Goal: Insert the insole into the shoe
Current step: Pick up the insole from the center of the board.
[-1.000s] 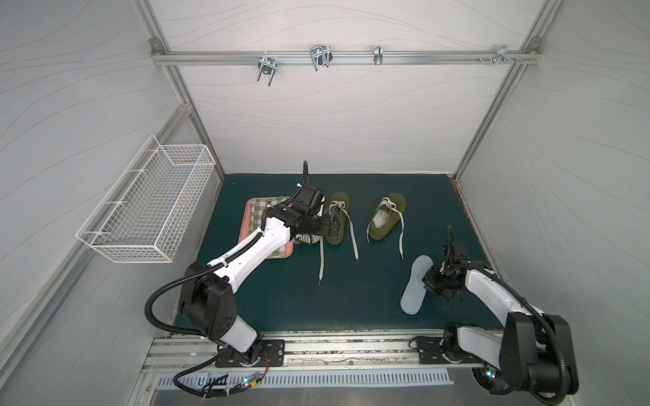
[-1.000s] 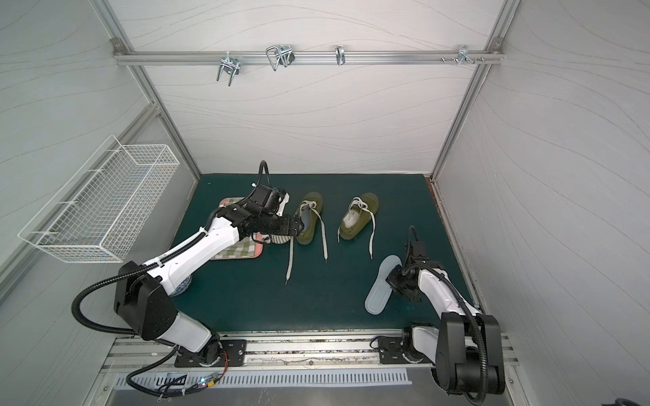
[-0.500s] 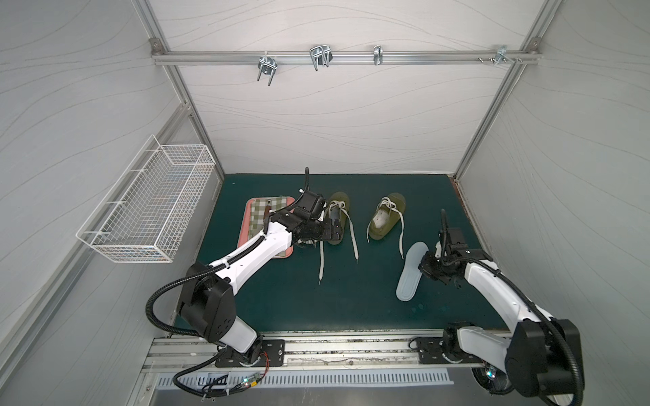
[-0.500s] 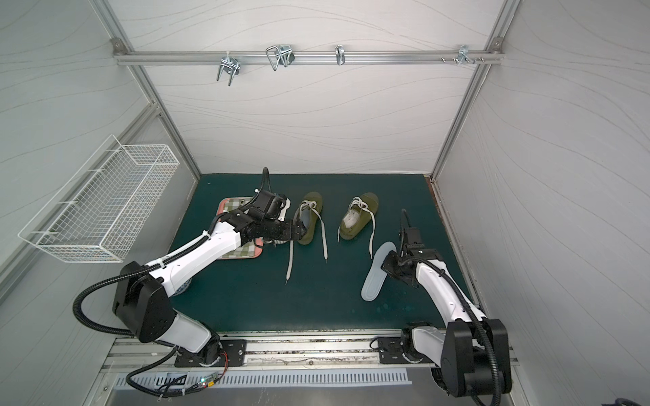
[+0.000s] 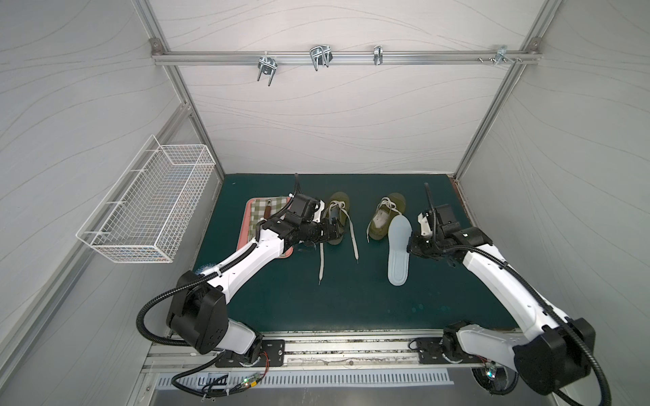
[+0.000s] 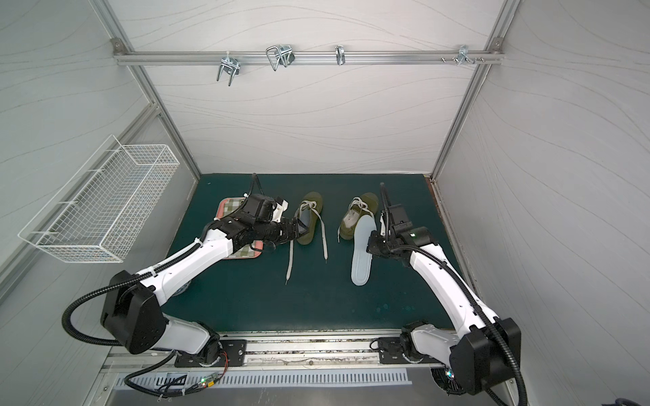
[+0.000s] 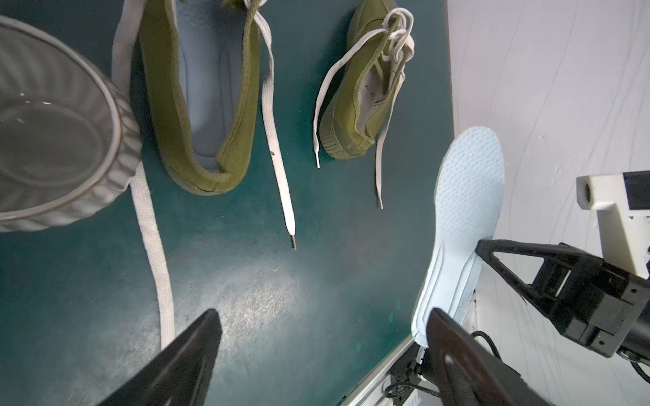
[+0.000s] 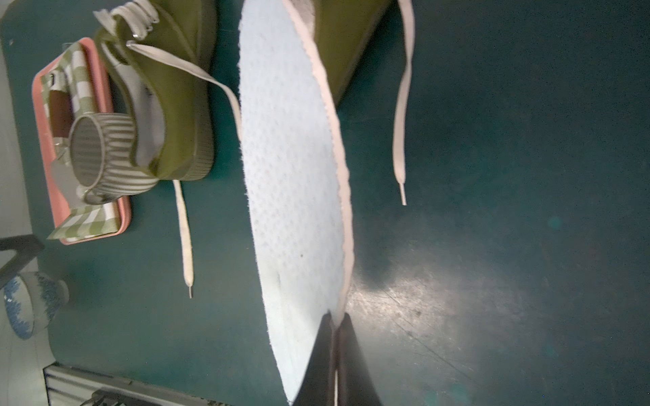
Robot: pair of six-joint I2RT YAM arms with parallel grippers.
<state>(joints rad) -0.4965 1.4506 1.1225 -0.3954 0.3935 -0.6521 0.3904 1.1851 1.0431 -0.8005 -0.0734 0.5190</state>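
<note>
Your right gripper point(image 5: 409, 246) is pinched shut on the long edge of the insole point(image 5: 399, 246), about midway along it. That's the news. A second ago the insole sat well back from the empty shoe point(image 5: 381, 221), out behind its heel. Now it is up and tilted on edge, with its toe end just beside that shoe's heel, though not over the opening yet. The right wrist view shows it clearly: both fingers are closed flat on the insole's rim, with the blade of it reaching toward the empty shoe.

Your left gripper point(image 5: 334, 230) has hardly shifted. It hangs at the other shoe point(image 5: 339, 211), the neighbour of the empty shoe that already shows a blue liner inside. Its fingers are spread wide and hold nothing.

I'd say the carry is nearly done and the fiddly part begins. You need to lay the insole flatter and aim its toe into the empty shoe's mouth. The laces are bunched over the tongue there, so expect a snag. Your free left gripper could come across to steady that shoe.
</note>
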